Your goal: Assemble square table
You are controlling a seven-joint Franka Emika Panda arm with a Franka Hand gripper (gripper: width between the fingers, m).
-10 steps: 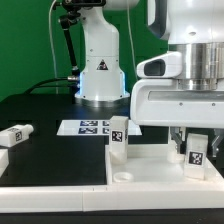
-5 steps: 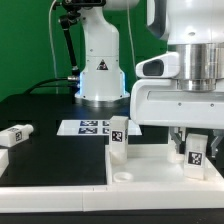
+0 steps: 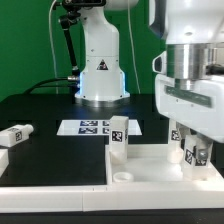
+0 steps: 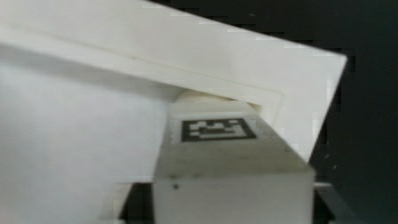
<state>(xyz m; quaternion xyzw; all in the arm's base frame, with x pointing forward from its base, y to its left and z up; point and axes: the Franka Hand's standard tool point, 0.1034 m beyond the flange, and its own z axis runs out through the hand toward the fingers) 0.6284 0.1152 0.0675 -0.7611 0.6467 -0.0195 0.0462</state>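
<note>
1. Fingers [image 3: 193, 150] pinching an upright tagged leg post [image 3: 196, 155] at a corner of the square panel [image 3: 150, 165].
2. Second leg post [image 3: 119, 137] standing at another panel corner.
3. Third leg post [image 3: 14, 134] lying on the desk [image 3: 50, 120] near its edge.
4. Marker board [image 3: 95, 127] flat behind.

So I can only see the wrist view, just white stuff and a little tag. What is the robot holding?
Observer: The gripper is closed on a short white leg post, standing upright on the square table panel at its corner on the exterior view's right.
Operator: Are there more legs?
Observer: Yes. Another upright leg stands on the panel, nearer the exterior view's left.
Operator: Any not on it yet?
Observer: One loose leg lies on the black table at the exterior view's left edge.
Operator: What else is there?
Observer: The marker board lies flat behind the panel.
</note>
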